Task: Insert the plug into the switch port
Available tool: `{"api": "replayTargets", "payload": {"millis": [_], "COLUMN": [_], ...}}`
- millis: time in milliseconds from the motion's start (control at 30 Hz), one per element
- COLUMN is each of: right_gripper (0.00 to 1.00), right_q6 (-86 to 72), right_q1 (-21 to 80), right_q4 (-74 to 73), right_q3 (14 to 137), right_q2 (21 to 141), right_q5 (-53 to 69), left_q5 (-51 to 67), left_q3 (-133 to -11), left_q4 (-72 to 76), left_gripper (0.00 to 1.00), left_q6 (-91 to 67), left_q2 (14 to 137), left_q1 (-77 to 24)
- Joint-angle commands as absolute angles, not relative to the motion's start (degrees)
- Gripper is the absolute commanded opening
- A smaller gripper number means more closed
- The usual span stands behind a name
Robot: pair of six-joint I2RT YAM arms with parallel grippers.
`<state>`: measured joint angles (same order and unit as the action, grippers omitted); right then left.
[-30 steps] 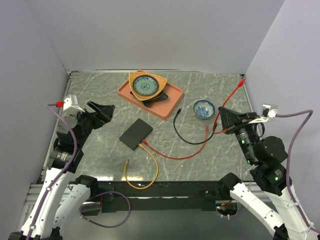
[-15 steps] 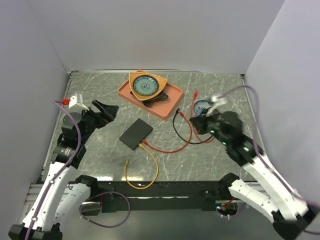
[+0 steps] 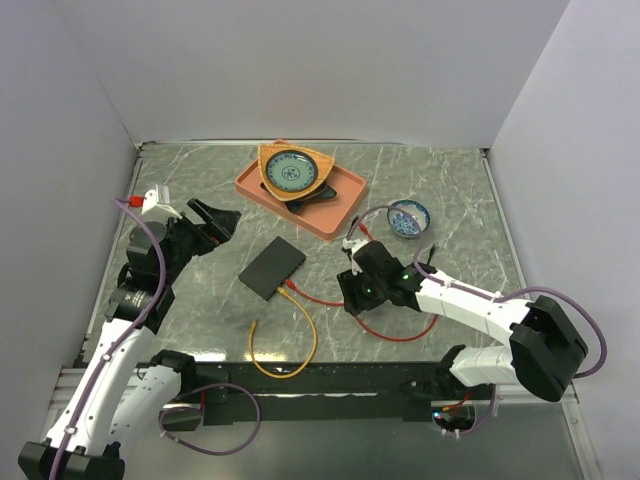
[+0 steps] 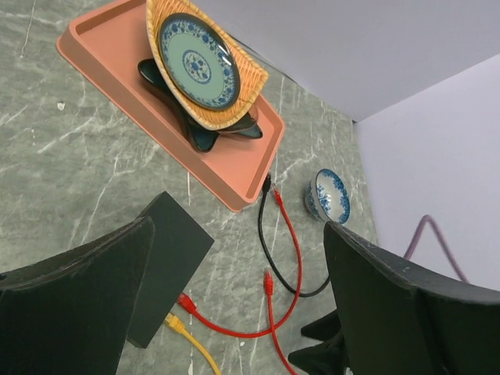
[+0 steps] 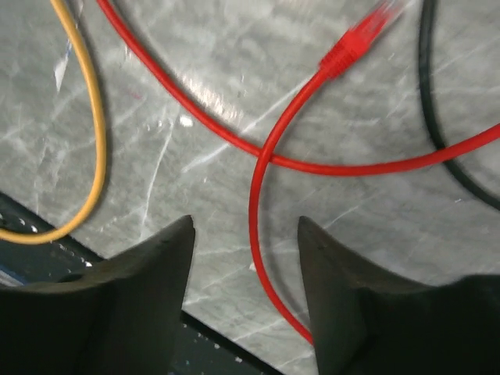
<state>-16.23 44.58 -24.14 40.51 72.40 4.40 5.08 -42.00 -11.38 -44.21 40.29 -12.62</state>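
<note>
Plug [image 5: 355, 47] lies loose. Right gripper [image 5: 246, 234] jaws apart over red cable [image 5: 258, 195], empty. Left gripper [image 4: 238, 226] wide open, empty.

The switch [image 3: 272, 267] is a flat matte-black box lying diagonally on the grey marbled table [image 3: 450, 180]; its port row is too small to make out. 1 red plug [image 4: 185, 301] touches its near edge. Another red plug [image 5: 355, 43] lies loose on the table, apart from the box.
</note>
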Motion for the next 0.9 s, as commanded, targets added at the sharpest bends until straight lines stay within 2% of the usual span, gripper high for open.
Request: {"api": "replayTargets", "payload": {"millis": [0,400,533,600,733,867], "right_gripper": [0.68,0.6,0.54,0.45,0.42,0.29], "right_q6": [-18.5,-24.2,-25.7,-26.1,-27.1,-27.2], "right_q1": [44.6,43.8,43.7,43.7,43.7,43.7], "right_q4": [-21.9,-22.9,-23.5,-23.6,-24.3,-23.9], "right_q3": [45.9,54.0,54.8,55.0,56.0,55.9], "right_q2": [72.7,86.6,89.9,92.1,95.4,96.8], "right_q5": [-1.7,-7.1,-8.5,-9.0,-9.6,-9.4], "left_q5": [6.7,5.6,5.5,5.2,4.7,4.5], "left_q3": [-41.6,-41.8,-41.9,-42.0,-42.2,-42.4], "left_q4": [-8.5,-9.6,-9.8,-10.1,-10.5,-10.6], "left_gripper": [0.96,0.96,0.96,0.96,0.96,0.96], "left_q6": [-43.9,-43.1,-42.8,-42.5,-42.2,-42.0], "left_q2": [41.0,40.8,40.6,40.5,40.6,40.8], "left_q1": [-12.7,-12.8,-12.8,-12.7,-12.7,-12.7]}}
